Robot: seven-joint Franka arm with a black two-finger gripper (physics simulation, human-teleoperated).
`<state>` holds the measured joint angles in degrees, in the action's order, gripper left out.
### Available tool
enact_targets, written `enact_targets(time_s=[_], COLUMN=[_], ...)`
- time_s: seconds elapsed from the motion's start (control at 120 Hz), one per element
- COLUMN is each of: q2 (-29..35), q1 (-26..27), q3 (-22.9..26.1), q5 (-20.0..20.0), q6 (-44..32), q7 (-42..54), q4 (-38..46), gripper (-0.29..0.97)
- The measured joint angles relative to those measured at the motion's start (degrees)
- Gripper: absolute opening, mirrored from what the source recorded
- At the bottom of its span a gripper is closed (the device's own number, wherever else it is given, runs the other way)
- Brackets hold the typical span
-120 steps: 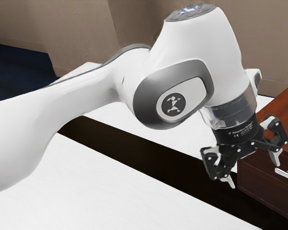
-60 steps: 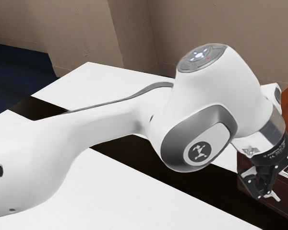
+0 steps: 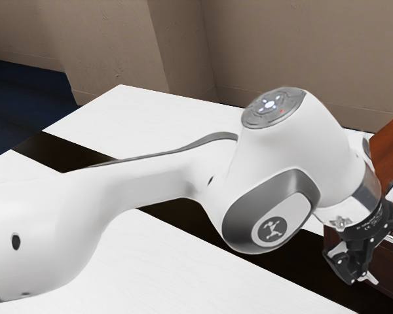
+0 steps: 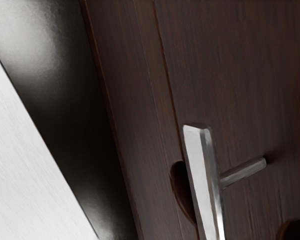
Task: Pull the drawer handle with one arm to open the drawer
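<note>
A dark brown wooden cabinet (image 3: 392, 140) stands at the exterior view's right edge. My black gripper (image 3: 380, 242) hangs low against its front, fingers spread open, partly cut off by the frame edge. In the wrist view the drawer front (image 4: 230, 75) is very close. Its silver bar handle (image 4: 204, 185) stands off the wood on a short post, just under my hand. Whether a finger touches the handle cannot be told.
The white table (image 3: 150, 118) has a wide dark strip (image 3: 65, 154) running across it toward the cabinet. My bulky white arm (image 3: 183, 190) spans the middle of the exterior view. Beige walls and dark blue floor lie behind.
My arm has swung lower and toward the exterior view's right. The gripper went from hovering beside the cabinet's corner to close against its front, still open.
</note>
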<state>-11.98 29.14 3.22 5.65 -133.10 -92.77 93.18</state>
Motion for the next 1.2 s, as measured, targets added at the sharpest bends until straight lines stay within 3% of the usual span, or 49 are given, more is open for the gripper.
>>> enact_targets(time_s=[0.217, 0.5, 0.7, 0.942, 1.2], q2=[0.0, -0.01, -0.01, 0.65, 3.47], q1=[-0.22, -0.02, 0.02, 0.43, 0.72], q3=[-0.14, -0.15, -0.15, -0.16, -0.15], q5=[-0.02, -0.04, 0.06, 0.18, 0.26], q6=[-0.93, -1.42, -2.3, -2.75, -2.99], q7=[-1.36, -2.43, -2.98, -3.5, -3.89], q4=[1.28, 1.35, 1.59, 2.77, 5.88], gripper=[0.67, 0.47, 0.43, 0.25, 0.15])
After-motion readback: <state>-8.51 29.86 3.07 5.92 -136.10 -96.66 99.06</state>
